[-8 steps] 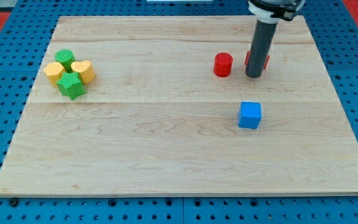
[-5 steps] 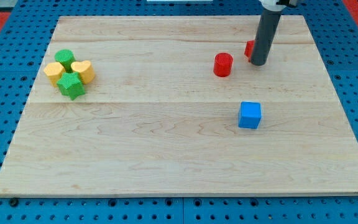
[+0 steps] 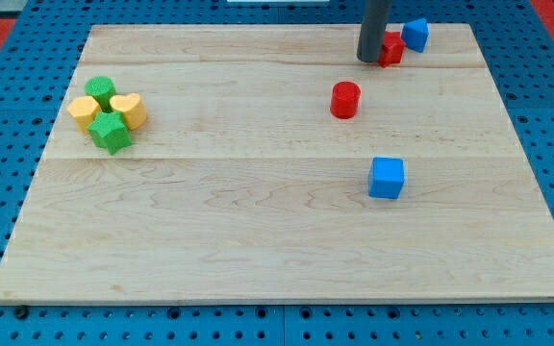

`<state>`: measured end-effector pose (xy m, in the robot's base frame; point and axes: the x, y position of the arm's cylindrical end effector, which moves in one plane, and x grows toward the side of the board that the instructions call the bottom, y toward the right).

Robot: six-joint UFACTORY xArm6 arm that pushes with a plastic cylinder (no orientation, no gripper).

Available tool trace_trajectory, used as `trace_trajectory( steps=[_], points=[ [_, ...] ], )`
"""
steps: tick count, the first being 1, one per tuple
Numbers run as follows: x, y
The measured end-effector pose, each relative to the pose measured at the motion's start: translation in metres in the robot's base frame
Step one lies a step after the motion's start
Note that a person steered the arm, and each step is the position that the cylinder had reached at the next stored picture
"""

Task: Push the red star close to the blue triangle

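Observation:
The red star (image 3: 390, 48) lies near the view's top right, partly hidden behind my rod. The blue triangle (image 3: 415, 35) sits just to its upper right, touching or almost touching it. My tip (image 3: 369, 59) rests on the board against the red star's left side. A red cylinder (image 3: 345, 100) stands below and left of the tip. A blue cube (image 3: 387, 178) lies further down the board.
At the view's left a tight cluster holds two green blocks (image 3: 100, 91) (image 3: 110, 133) and two yellow blocks (image 3: 84, 112) (image 3: 129, 109). The wooden board (image 3: 258, 240) lies on a blue pegboard; its top edge is close behind the blue triangle.
My rod has moved toward the view's top and slightly left. The red star has been pushed up with it and now lies next to the blue triangle, which has come into view.

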<state>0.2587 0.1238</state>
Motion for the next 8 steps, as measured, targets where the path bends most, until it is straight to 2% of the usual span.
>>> trace_trajectory(
  steps=[4, 7, 8],
  points=[
    [-0.032, 0.008],
    [-0.033, 0.021],
    [-0.022, -0.006]
  ],
)
